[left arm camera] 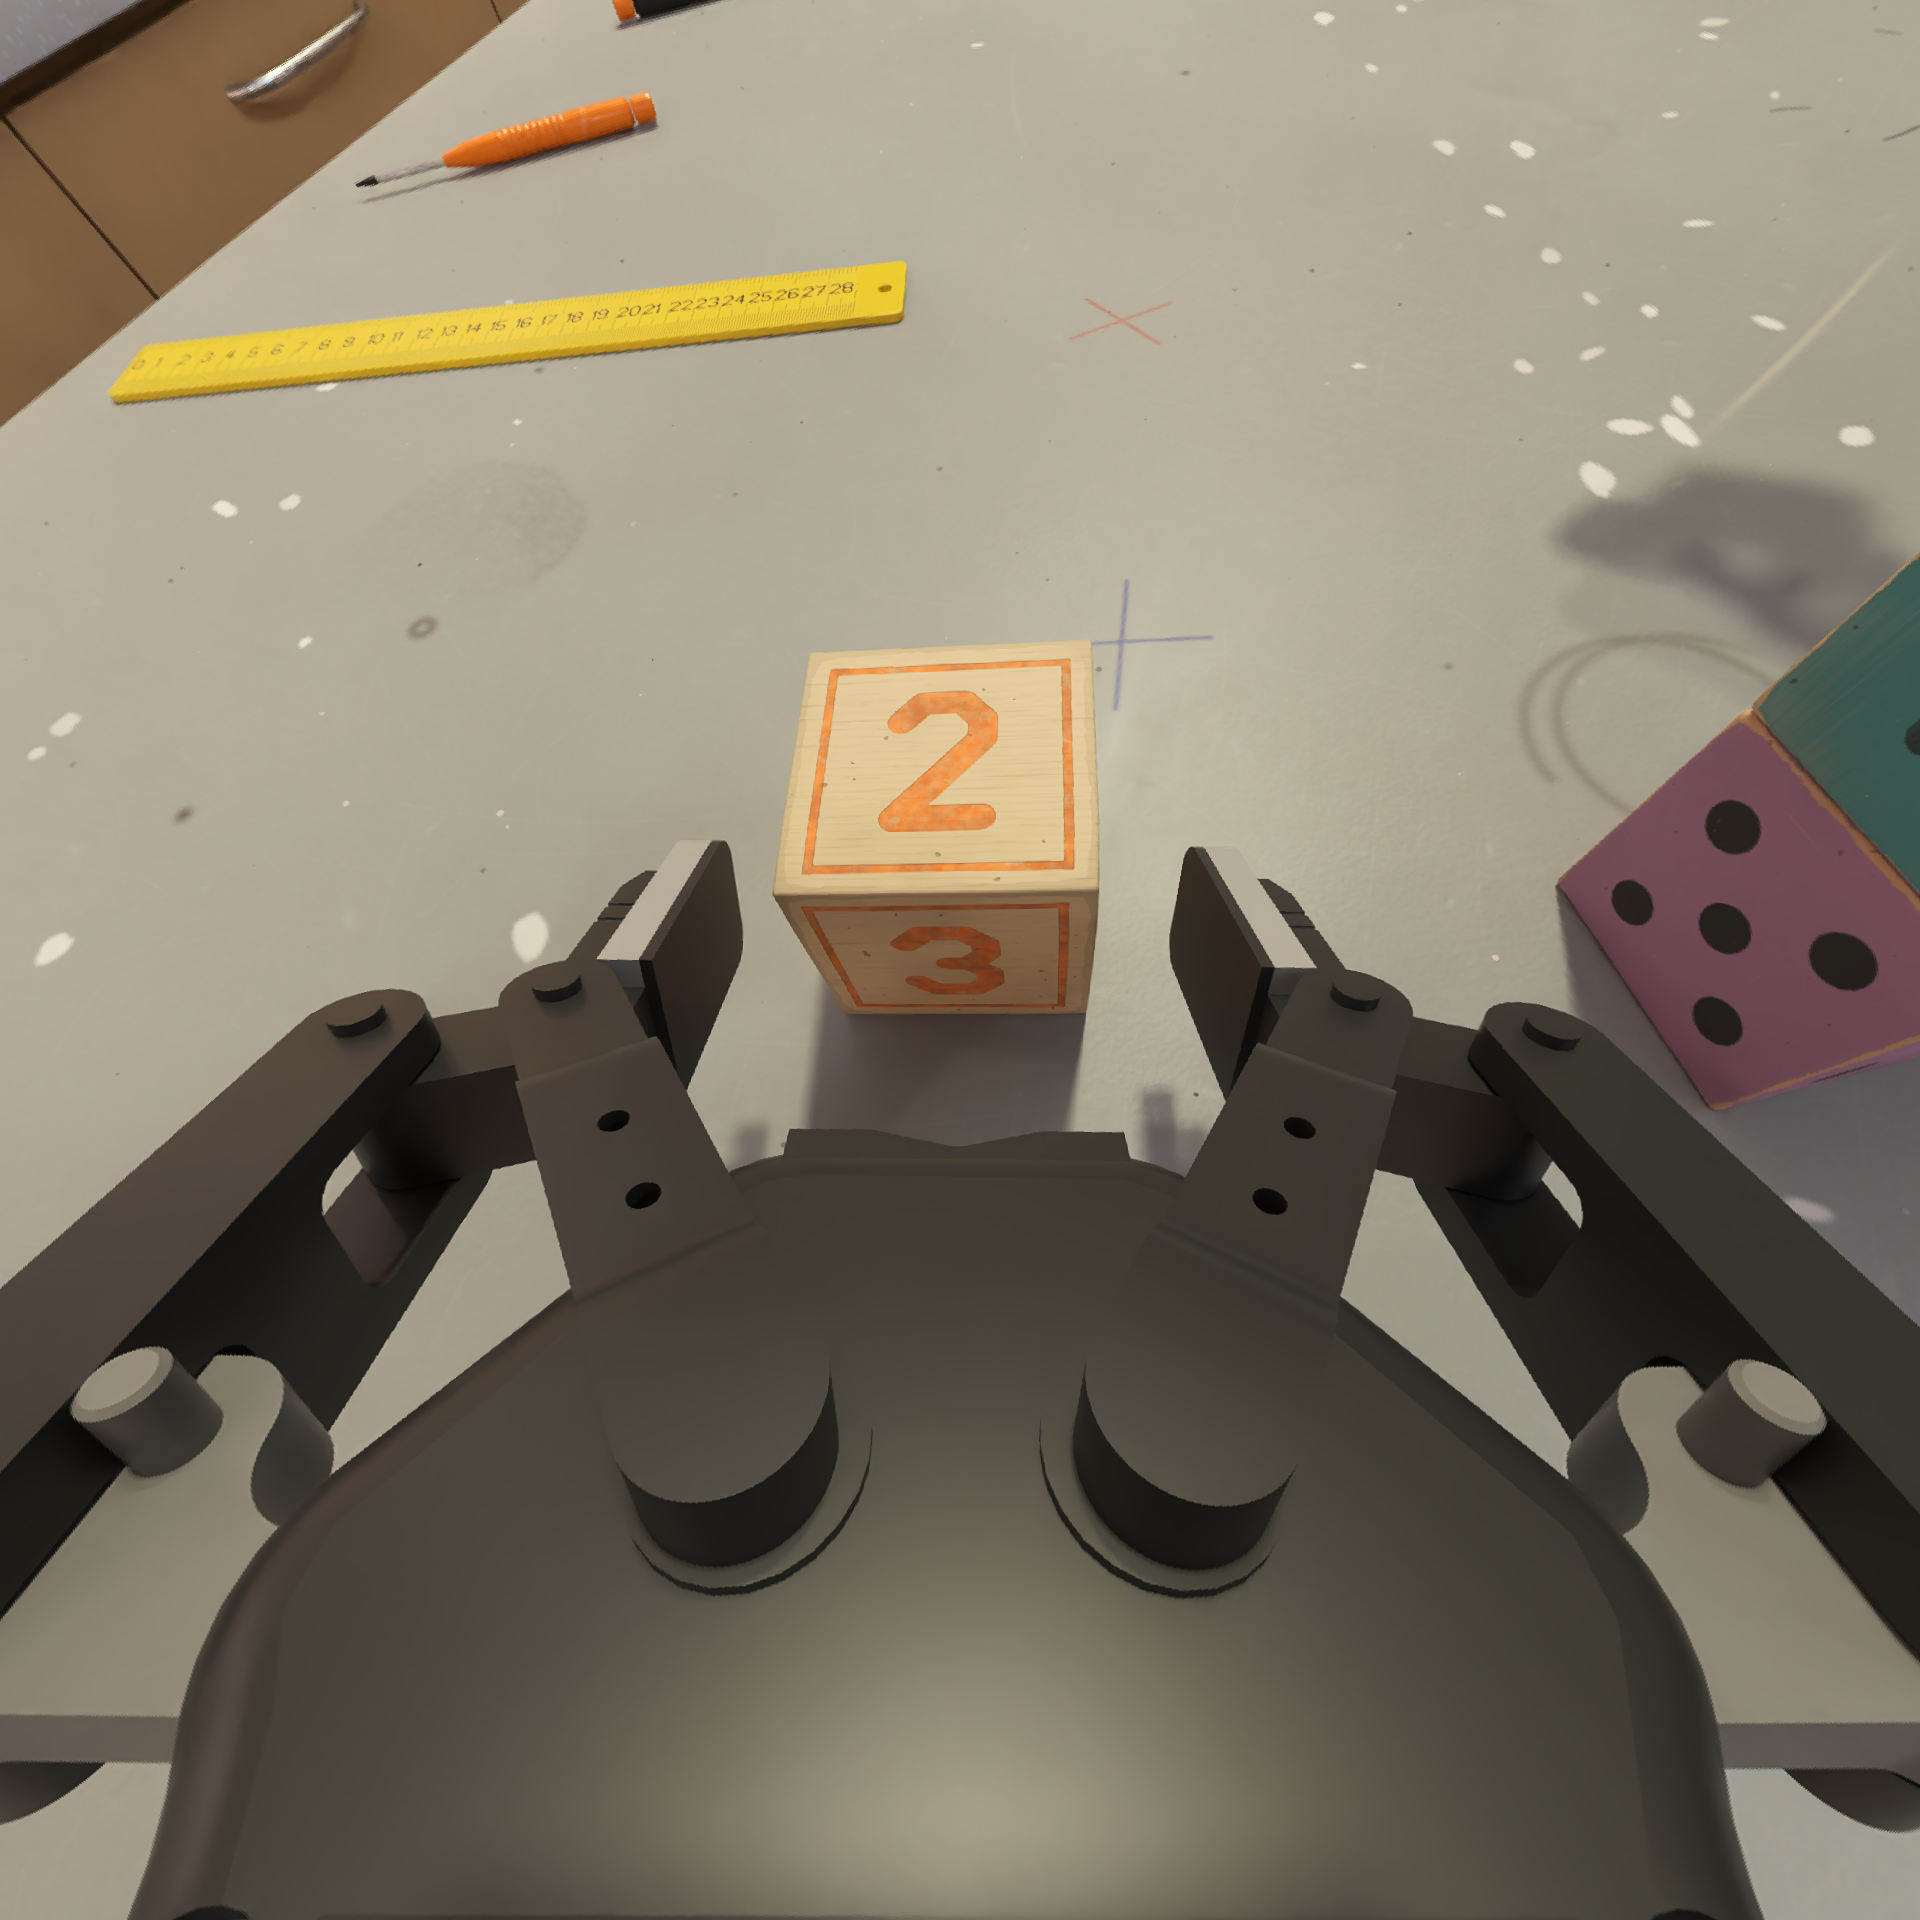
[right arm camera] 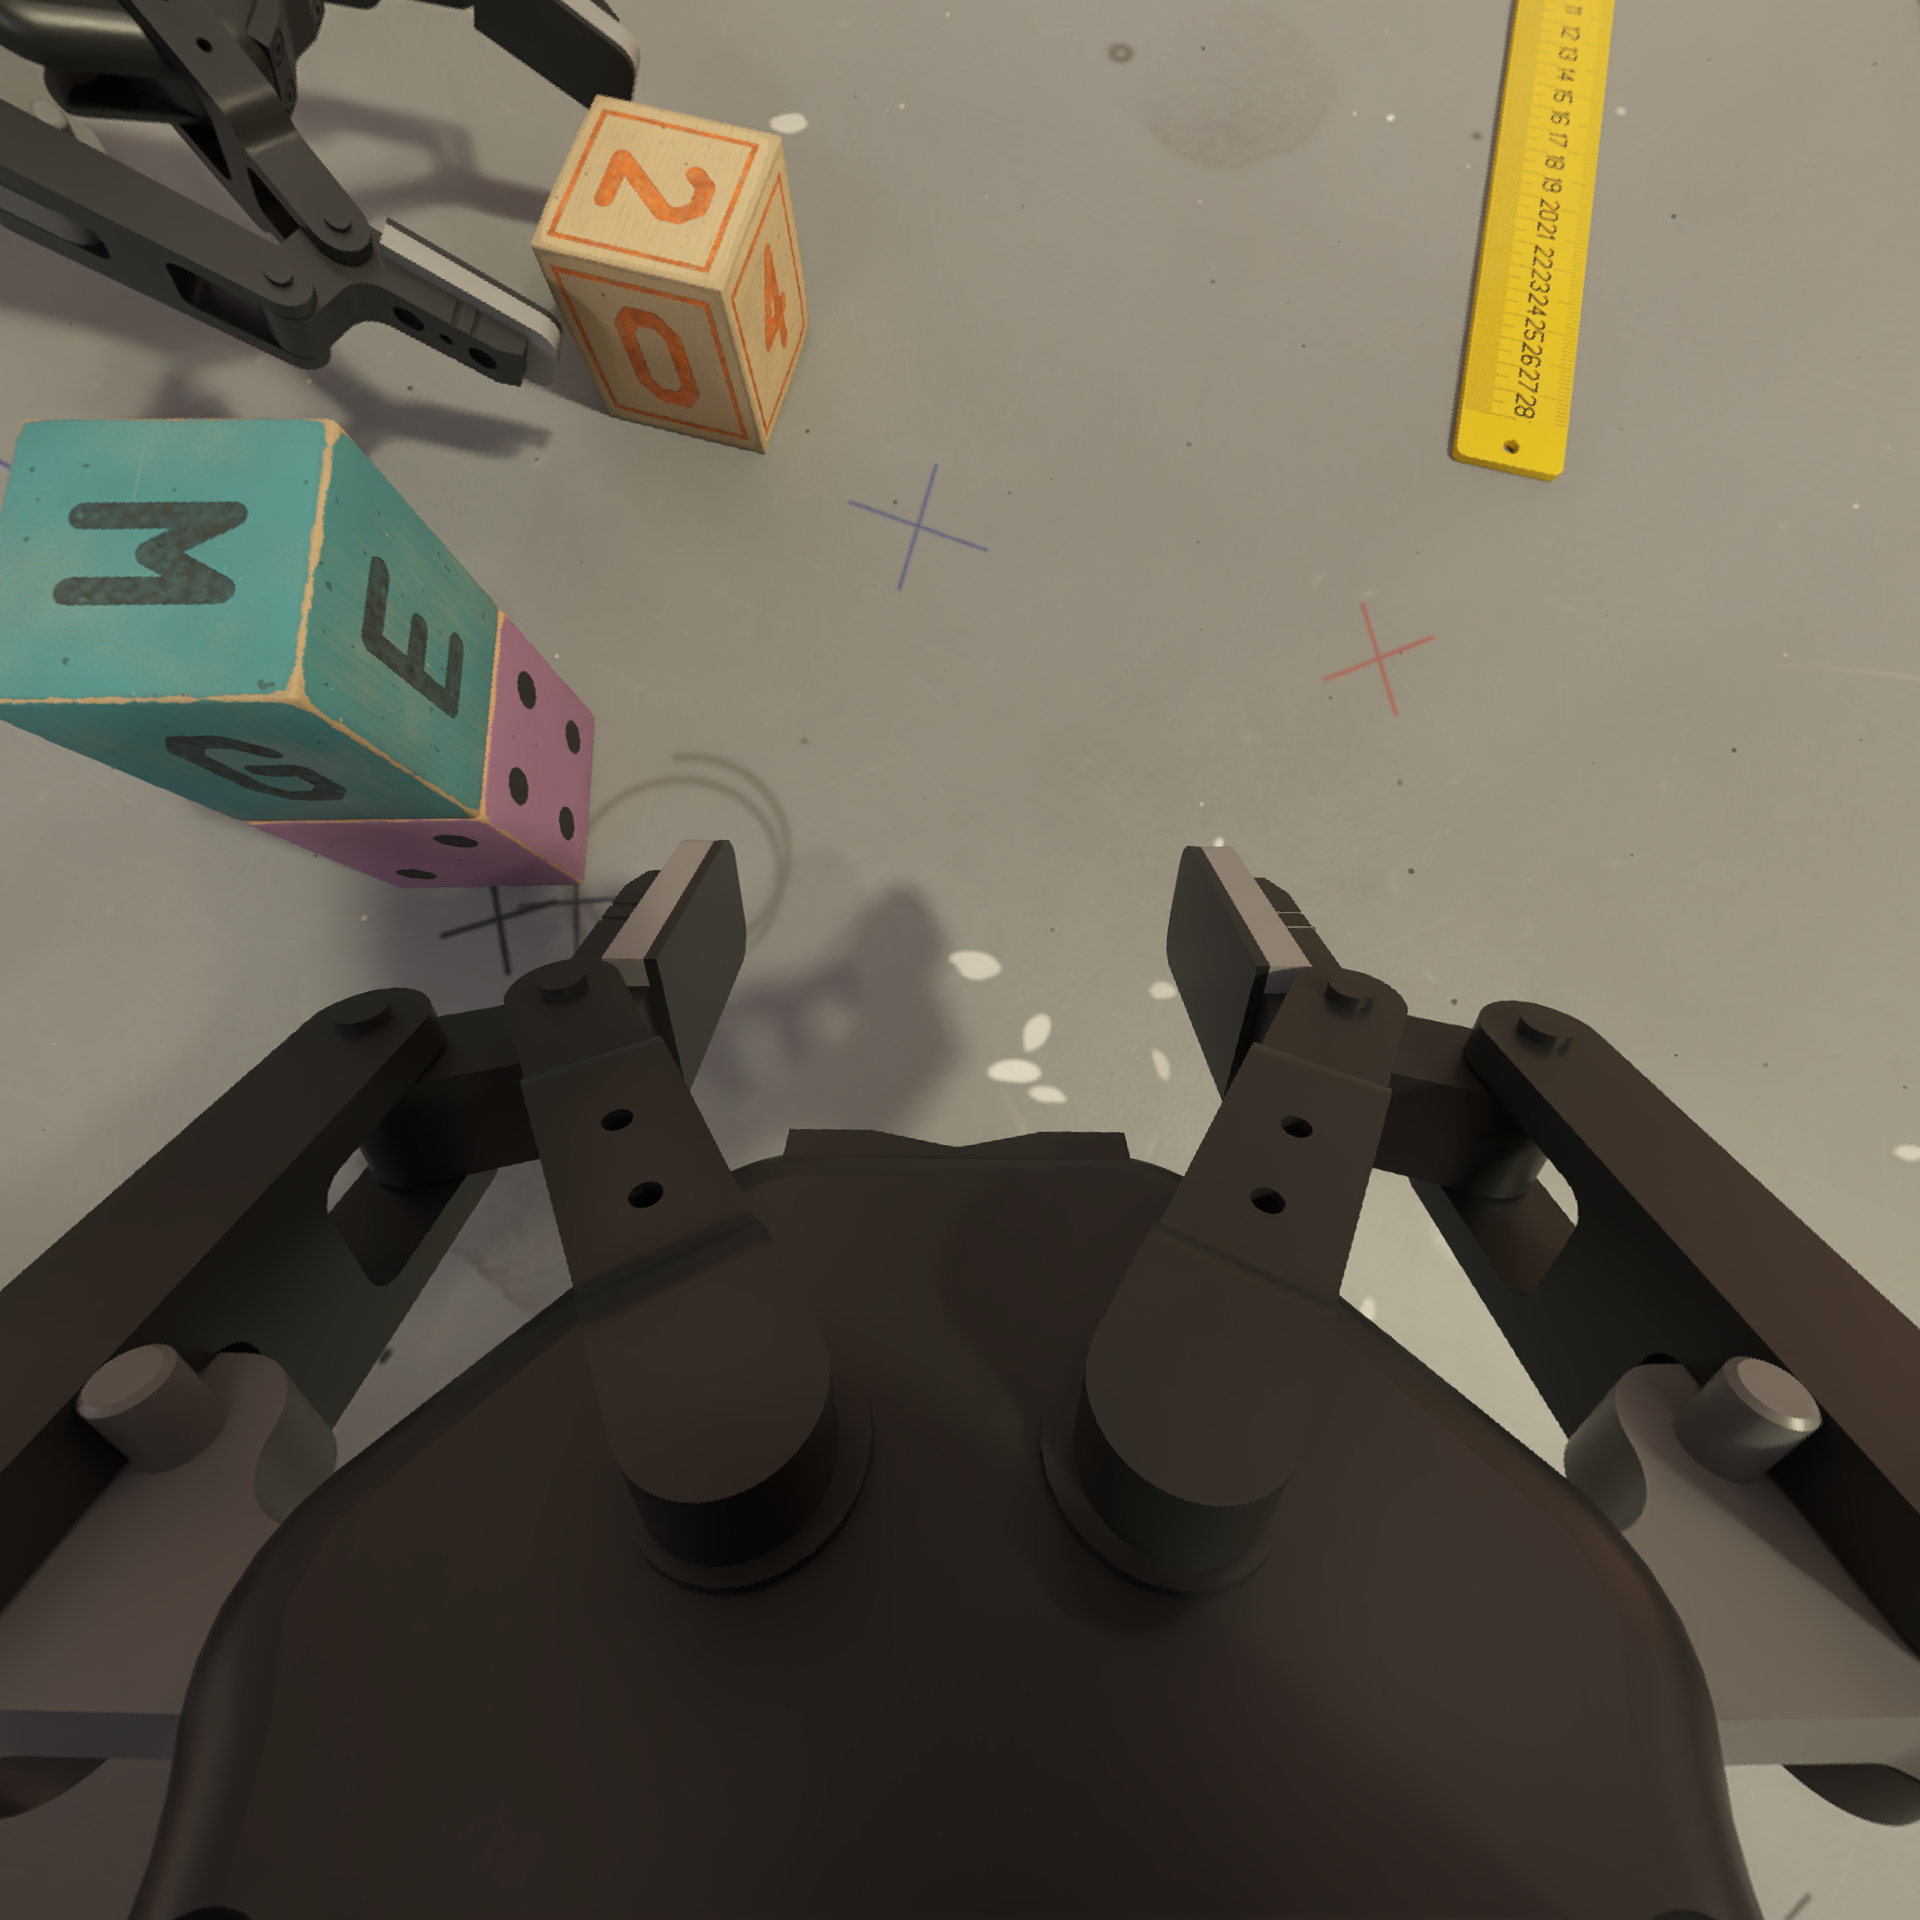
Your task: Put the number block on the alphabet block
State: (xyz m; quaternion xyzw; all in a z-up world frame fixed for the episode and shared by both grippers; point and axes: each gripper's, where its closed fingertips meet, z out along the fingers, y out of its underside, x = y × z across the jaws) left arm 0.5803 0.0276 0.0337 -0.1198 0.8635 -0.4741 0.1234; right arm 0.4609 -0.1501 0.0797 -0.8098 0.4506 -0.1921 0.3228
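A grey worktop (left arm camera: pixel 1351 208), flecked with white paint spots and marked with thin pen crosses, fills both views; a brown drawer front with a metal handle (left arm camera: pixel 296 68) shows at the far left of the left wrist view.

The number block (left arm camera: pixel 940 821), pale wood with orange-framed figures on each face, stands flat on the worktop. The left gripper (left arm camera: pixel 956 935) hangs low over its near side with both fingers spread wide, one on either side of the block and touching neither. That straddling pose looks like the set-up for a pinch across two opposite faces, so the block can be lifted square.

To the right sits the alphabet block (right arm camera: pixel 218 613), teal with black letters on its faces. It rests on top of a purple cube (left arm camera: pixel 1730 925) spotted with black dots like a die, so the target face is already raised and the number block will likely need a clear lift above it.

The right gripper (right arm camera: pixel 956 935) is also spread wide and holds nothing; it hovers over bare worktop just near the purple cube, apparently keeping out of the way.

Farther off lie a yellow ruler (left arm camera: pixel 509 332), printed with a black numbered scale, and an orange screwdriver (left arm camera: pixel 520 140). No brand marks are readable on anything.
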